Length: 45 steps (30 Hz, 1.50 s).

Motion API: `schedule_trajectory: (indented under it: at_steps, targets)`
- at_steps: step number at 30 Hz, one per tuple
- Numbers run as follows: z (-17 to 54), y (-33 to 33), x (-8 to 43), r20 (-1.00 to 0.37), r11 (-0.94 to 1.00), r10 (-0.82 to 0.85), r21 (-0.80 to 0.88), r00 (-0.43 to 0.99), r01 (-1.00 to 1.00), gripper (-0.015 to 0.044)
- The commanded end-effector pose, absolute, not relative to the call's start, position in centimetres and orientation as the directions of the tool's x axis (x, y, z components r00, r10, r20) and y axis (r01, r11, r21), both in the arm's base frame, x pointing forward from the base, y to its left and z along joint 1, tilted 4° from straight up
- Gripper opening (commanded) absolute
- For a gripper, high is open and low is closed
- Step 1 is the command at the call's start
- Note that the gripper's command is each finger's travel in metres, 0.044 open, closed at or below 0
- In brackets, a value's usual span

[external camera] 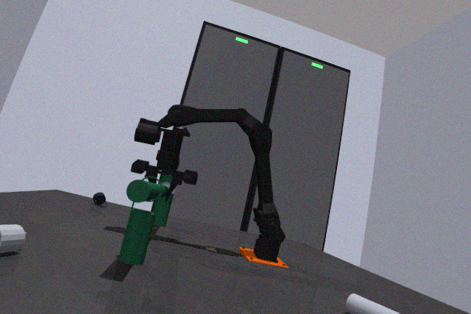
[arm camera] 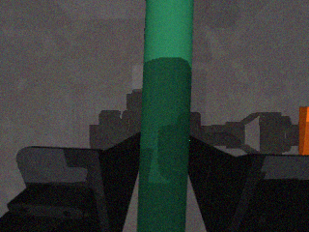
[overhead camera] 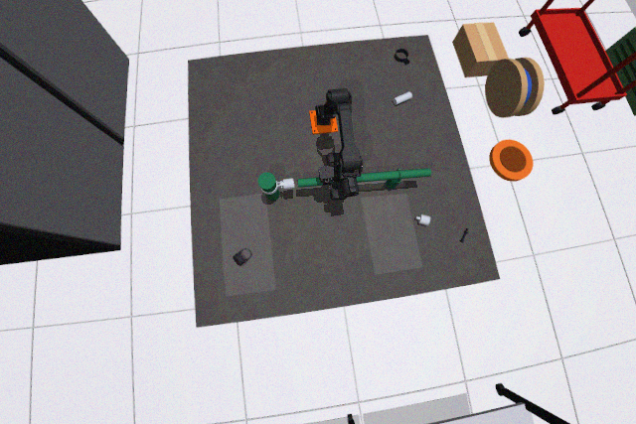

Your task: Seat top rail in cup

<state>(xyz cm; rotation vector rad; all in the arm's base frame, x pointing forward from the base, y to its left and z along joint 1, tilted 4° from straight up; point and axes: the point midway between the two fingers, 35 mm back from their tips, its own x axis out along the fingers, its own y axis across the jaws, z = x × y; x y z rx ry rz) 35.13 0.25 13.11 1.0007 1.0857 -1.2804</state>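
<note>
White glossy tiles (overhead camera: 174, 367) run around coarse charcoal mat (overhead camera: 318, 265) (external camera: 213, 284) (arm camera: 48, 58). Directions from mat's middle, seen from above: boxy grey cabinet (overhead camera: 67, 116), ten o'clock; red tubular cart (overhead camera: 580, 55), two o'clock. Matte black arm (overhead camera: 347, 126) (external camera: 265, 173), jointed, arched. Smooth round green rail (overhead camera: 377, 176) (external camera: 137, 190) (arm camera: 169, 39) crosses toward three o'clock, through loop cap (overhead camera: 397, 180); gripper (overhead camera: 339, 186) (external camera: 161, 185) (arm camera: 162, 136) pinches it between tapered fingers. Cylindrical post (overhead camera: 267, 182) (external camera: 163, 212), nine o'clock. Rail's cut end stops just short of white cup (overhead camera: 288, 184), toward three o'clock from post.
</note>
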Motion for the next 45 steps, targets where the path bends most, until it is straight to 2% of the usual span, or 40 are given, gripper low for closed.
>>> schedule_trajectory:
  at_steps: [1, 45]
  targets:
    - [13.1, 0.2, 35.1, -0.976, 0.05, -0.217, -0.025, -0.014, 0.998, 0.0]
    - [13.9, -1.2, 35.4, -0.976, 0.051, -0.215, -0.033, -0.021, 0.998, 0.0]
